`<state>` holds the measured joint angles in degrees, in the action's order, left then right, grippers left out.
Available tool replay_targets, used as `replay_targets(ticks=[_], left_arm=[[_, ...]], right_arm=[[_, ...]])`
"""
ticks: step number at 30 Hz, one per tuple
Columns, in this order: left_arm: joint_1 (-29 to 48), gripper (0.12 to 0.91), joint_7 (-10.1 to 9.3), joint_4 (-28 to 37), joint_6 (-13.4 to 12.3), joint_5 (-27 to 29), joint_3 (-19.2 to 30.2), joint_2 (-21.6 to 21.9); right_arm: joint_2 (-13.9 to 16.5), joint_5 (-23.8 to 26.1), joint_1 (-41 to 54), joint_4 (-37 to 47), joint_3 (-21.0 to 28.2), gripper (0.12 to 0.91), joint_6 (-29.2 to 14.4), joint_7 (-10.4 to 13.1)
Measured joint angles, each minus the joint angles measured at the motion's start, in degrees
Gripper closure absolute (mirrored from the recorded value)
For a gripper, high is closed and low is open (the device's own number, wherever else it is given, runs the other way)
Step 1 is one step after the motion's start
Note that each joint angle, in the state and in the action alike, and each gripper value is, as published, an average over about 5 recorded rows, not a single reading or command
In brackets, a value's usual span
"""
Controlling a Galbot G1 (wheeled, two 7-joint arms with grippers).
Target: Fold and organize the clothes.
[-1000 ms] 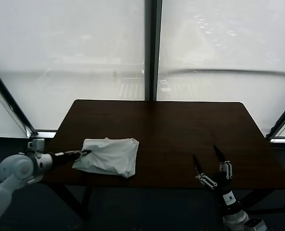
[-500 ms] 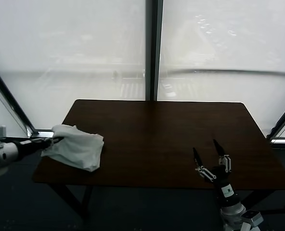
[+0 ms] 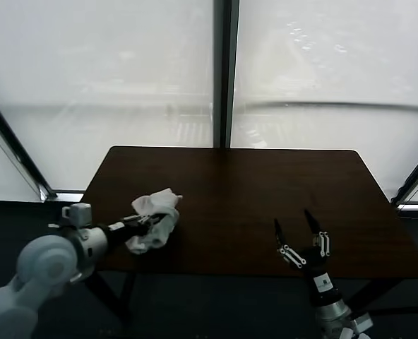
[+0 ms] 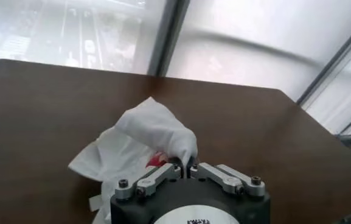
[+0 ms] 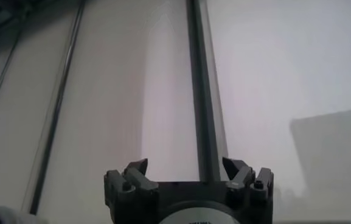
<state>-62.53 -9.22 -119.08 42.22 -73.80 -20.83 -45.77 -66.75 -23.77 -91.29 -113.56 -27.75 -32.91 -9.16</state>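
T-shirt (image 3: 154,220) is pinched in the left gripper (image 3: 147,220), fingers (image 4: 176,163) clamped on 1 fold of white cloth, a bit of red print showing just beside the pinch in the left wrist view. From there it bunches into a crumpled wad on the table (image 3: 265,191), near the table's left front corner, partly lifted at the grip.

Handling, my read: light, soft, zero stiffness, so it will sag and drag from any single pinch. Not fragile, not slippery. Better holds would be 2 points on a hem or at the shoulders, so it hangs flat; the current mid-cloth pinch only bunches it.

Right gripper (image 3: 298,229) hangs over the table's front edge on the right side, fingers spread wide, holding nothing, well apart from the shirt.

Room: most of the table surface beyond and to the right of the wad is bare. Wad sits close to the table's front and left edges; I'd spread toward the table centre.
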Motion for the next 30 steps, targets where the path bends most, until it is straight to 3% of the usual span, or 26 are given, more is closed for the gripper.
replay_targets(ticks=[6,13,16,20,24,27,30], left_arm=[[7.0,0.842,-0.17,7.0,0.0,4.0,10.1,-9.8],[7.8,0.822,-0.82,8.5,0.0,8.3,14.8,-15.2],[7.2,0.716,-1.01,7.4,0.0,8.1,14.7,-15.4],[6.0,0.472,-1.26,3.7,0.0,6.7,13.5,-14.3],[4.6,0.238,-1.15,-0.5,0.0,6.2,11.7,-12.9],[3.9,0.143,-1.12,-2.5,0.0,6.4,10.0,-12.2],[3.7,0.126,-1.2,-3.0,0.0,6.5,7.9,-11.3]], right_arm=[[-0.5,2.0,-1.1,-3.2,0.8,0.118,9.8,7.5],[0.0,-0.7,-0.1,-5.0,2.6,0.118,20.3,11.6],[0.8,-2.8,0.8,-5.3,3.6,0.118,25.2,12.8],[1.8,-6.3,2.8,-5.2,5.2,0.118,30.6,14.0],[2.1,-7.9,5.4,-4.4,7.6,0.118,32.6,15.8],[1.9,-7.7,7.4,-3.9,9.4,0.118,34.4,17.5],[1.4,-7.8,9.2,-3.8,11.3,0.118,37.8,19.7]])
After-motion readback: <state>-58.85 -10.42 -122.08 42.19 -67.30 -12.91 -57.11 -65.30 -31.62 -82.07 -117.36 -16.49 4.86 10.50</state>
